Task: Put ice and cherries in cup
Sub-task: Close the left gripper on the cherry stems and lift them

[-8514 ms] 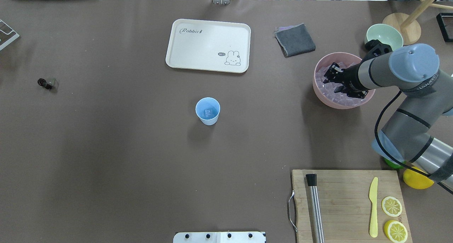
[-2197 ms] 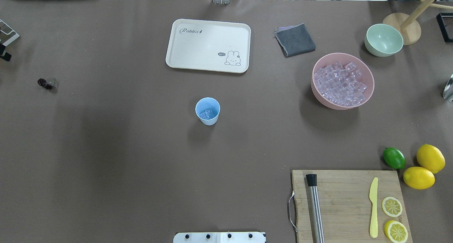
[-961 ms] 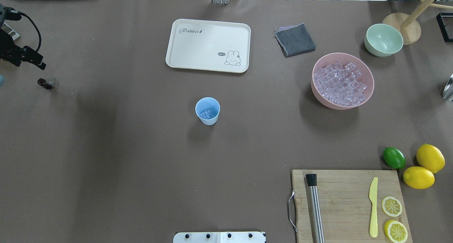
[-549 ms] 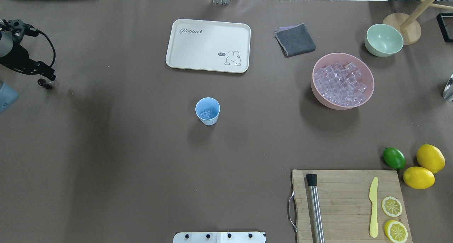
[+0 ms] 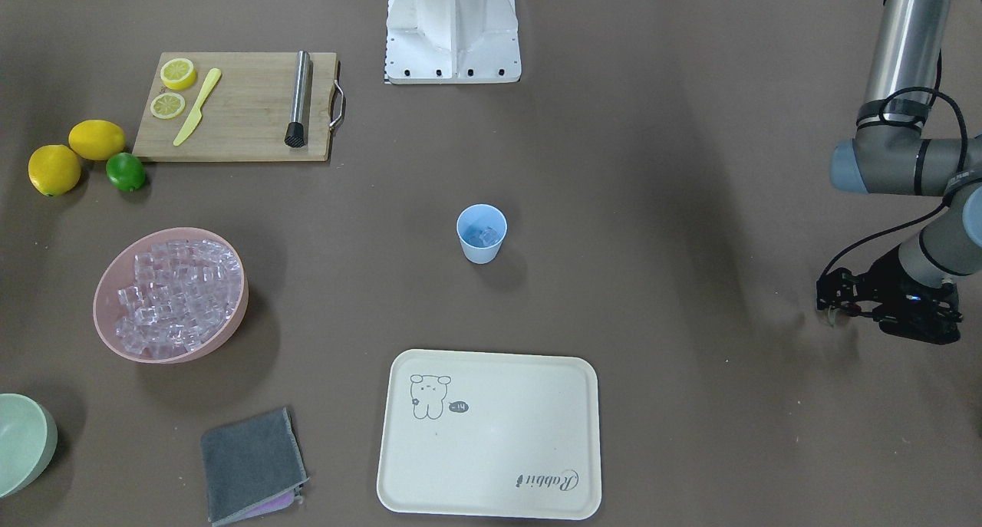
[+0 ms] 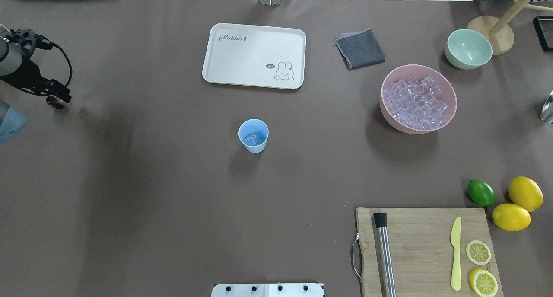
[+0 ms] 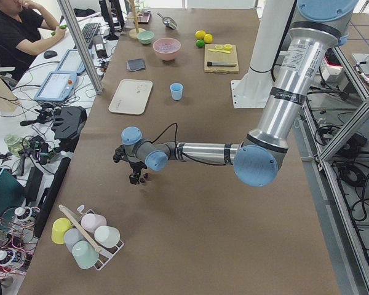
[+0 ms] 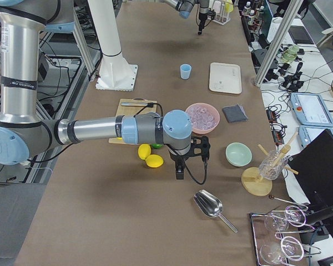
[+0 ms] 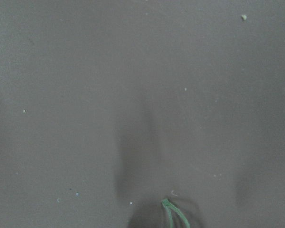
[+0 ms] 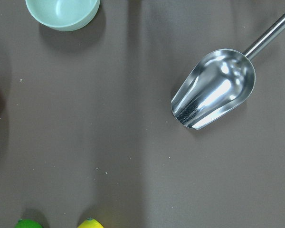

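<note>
The pale blue cup (image 6: 253,135) stands mid-table with a few ice cubes (image 6: 252,138) inside; it also shows in the front view (image 5: 482,233). Many more ice cubes (image 6: 415,102) fill the pink bowl (image 6: 449,115). The dark cherries (image 6: 52,101) lie at the table's far left. My left gripper (image 6: 60,97) hangs right over them and looks open; only a green stem (image 9: 173,216) shows in the left wrist view. My right gripper (image 8: 179,174) shows only in the exterior right view, raised near the lemons, and I cannot tell its state.
A cream tray (image 6: 254,55) and a grey cloth (image 6: 360,49) lie at the back. A pale green bowl (image 6: 468,49) stands beyond the pink bowl. A cutting board (image 6: 425,249) carries a knife, a muddler and lemon slices, with a lime (image 6: 481,193) and lemons beside it. A metal scoop (image 10: 213,95) lies at the right.
My right arm has left the pink bowl and drawn out of the overhead view. The cup holds more ice. My left arm has come in from the left and moved down onto the cherries.
</note>
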You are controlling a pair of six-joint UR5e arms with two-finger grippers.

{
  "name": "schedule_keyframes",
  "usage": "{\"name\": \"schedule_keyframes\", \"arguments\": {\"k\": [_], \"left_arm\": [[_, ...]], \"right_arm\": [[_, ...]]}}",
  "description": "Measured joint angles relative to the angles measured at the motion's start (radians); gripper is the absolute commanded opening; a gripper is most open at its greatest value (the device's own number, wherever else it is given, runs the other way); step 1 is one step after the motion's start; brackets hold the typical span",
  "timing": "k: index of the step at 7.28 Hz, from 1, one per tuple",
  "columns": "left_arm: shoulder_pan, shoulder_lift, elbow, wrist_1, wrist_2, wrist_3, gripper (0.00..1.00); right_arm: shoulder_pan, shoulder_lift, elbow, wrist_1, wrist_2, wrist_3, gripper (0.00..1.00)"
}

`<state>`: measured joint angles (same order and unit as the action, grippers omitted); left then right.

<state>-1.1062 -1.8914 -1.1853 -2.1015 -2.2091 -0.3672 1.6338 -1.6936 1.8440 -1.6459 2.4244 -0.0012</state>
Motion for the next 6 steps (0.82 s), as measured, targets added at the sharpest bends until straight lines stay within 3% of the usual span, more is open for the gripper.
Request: {"name": "schedule_keyframes", "arguments": {"k": [1,3,6], "left_arm": [[0.001,0.000,0.005,-0.004,0.000,0.000,0.80],[0.001,0.006,0.011,-0.018,0.000,0.000,0.41],[0.002,0.009,0.023,-0.033,-0.002,-0.001,0.35]], "right_arm": [[0.000,0.000,0.000,0.000,0.000,0.000,1.00],[0.001,0.000,0.005,0.000,-0.002,-0.002,1.00],[0.001,-0.001,0.020,-0.001,-0.003,-0.003,1.00]]}}
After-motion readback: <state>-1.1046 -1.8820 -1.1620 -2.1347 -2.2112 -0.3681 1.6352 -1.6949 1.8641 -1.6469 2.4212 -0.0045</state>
